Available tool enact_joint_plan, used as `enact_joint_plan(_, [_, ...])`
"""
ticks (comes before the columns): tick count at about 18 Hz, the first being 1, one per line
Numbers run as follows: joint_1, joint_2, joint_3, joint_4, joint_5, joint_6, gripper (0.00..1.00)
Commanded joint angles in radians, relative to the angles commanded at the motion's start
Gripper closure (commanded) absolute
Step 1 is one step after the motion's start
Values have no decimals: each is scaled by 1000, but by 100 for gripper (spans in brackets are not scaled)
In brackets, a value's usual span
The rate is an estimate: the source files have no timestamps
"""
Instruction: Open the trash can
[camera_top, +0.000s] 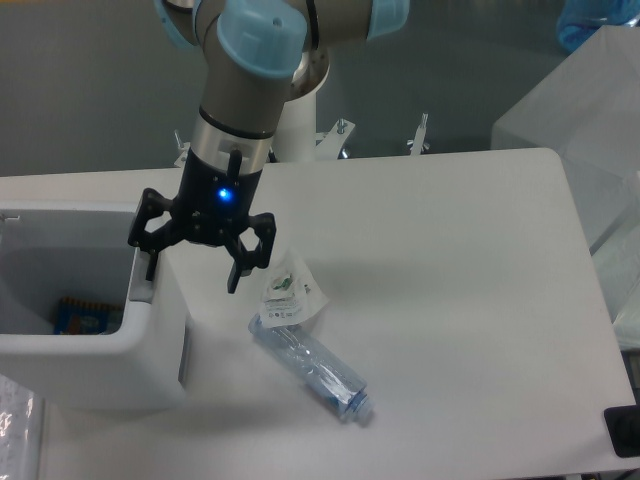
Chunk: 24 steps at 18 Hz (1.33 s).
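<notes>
The trash can (95, 345) sits at about 8 o'clock on the white worktop (450, 300), partly cut off by the left edge of the view. Its mouth is uncovered: the interior is visible, with something blue and orange lying at the bottom (80, 315). The lid itself cannot be clearly made out; only a small white piece shows at the far left rim. Judging by that, the opening looks done or nearly so.

The claw (190, 272) hangs with its fingers spread apart and gripping nothing. Its left finger (150, 263) reaches down to the grey push tab (143, 288) on the can's right rim, touching it or just above; the other finger hangs off the can's side over the worktop.

The bin is likely rigid, smooth moulded plastic, bulky yet light for its size, so a hard sideways shove could slide it on the slick worktop. The tab is the place to act on: a straight downward press with one fingertip, not a pinch. The rounded, glossy walls offer little to grip.

At about 5 o'clock from the claw lie a crumpled label wrapper (290, 295) and a clear plastic bottle (315, 370) on its side.
</notes>
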Motion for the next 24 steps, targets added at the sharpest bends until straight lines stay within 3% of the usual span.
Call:
enact_joint_plan(2, [41,3,46,3,24,2,0])
enact_joint_plan(5, [98,8,106,5,162,43,0])
enact_joint_plan(9, [138,9,144,12,205,87,0])
enact_joint_plan(12, [164,12,149,3,354,171,0])
enact_joint_plan(18, [169,12,143,-81,547,526,0])
enact_joint_plan(21, [181,21,138,-118,568,655,0])
enact_joint_plan(24, [189,23,135,-132,568,701,0])
